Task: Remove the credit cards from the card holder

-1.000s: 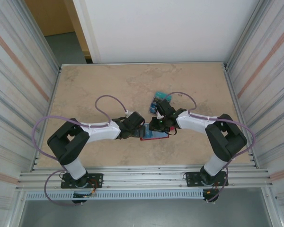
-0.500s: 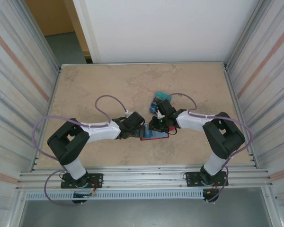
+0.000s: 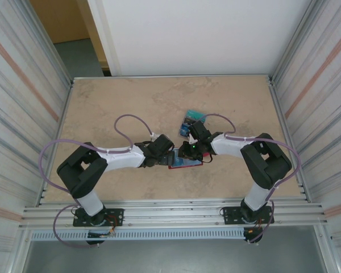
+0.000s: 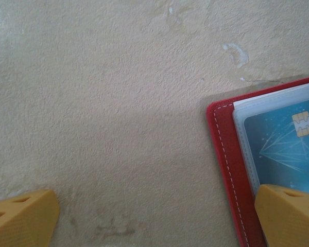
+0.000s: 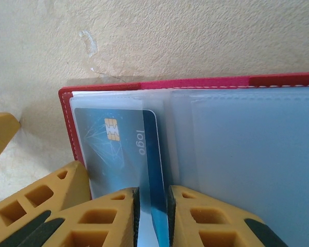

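Right wrist view: card holder (image 5: 159,83) open on worktop (image 5: 170,36), centre frame; blue card (image 5: 118,149) partly out of clear pocket, left.
We see right jaws part open around card's right edge, bottom centre; left jaws spread wide, one finger (image 4: 288,211) over holder's corner, lower right of left wrist view.
We advise: draw card straight along pocket, holder pinned, no bending.
Top view: loose cards (image 3: 192,118) just above holder.

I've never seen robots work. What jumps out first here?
The right gripper is part open around the edge of a blue card that sits in the open red card holder, mid-table. The left gripper stands wide open, one finger over the holder's edge. Some loose cards lie just beyond.
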Controlling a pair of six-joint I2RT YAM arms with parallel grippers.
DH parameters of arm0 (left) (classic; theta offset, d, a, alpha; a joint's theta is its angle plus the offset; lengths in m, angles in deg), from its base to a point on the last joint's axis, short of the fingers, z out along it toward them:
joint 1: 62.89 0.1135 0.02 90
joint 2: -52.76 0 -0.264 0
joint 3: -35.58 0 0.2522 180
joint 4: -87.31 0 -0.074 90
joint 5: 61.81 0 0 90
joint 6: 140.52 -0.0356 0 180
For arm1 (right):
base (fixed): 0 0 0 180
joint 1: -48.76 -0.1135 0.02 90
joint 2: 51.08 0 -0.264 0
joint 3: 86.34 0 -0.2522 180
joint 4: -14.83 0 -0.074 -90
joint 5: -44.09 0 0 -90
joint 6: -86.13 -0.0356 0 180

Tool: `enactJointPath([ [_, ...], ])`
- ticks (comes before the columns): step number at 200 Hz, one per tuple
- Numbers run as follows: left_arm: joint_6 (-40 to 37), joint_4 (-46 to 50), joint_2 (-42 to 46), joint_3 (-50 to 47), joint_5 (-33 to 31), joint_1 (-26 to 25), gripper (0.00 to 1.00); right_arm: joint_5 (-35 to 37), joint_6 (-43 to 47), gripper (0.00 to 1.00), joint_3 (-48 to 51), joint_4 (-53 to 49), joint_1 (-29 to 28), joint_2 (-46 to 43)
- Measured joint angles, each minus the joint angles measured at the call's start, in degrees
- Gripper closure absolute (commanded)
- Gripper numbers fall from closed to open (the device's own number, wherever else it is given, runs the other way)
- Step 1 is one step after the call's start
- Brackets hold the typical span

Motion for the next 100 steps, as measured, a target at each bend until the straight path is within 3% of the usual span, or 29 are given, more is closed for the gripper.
enactJointPath([
  [100,0.04,0.00,-0.17,0.00,-0.09,0.00,0.01,-3.65,-0.92,0.76,0.85,2.93,1.03,1.14],
])
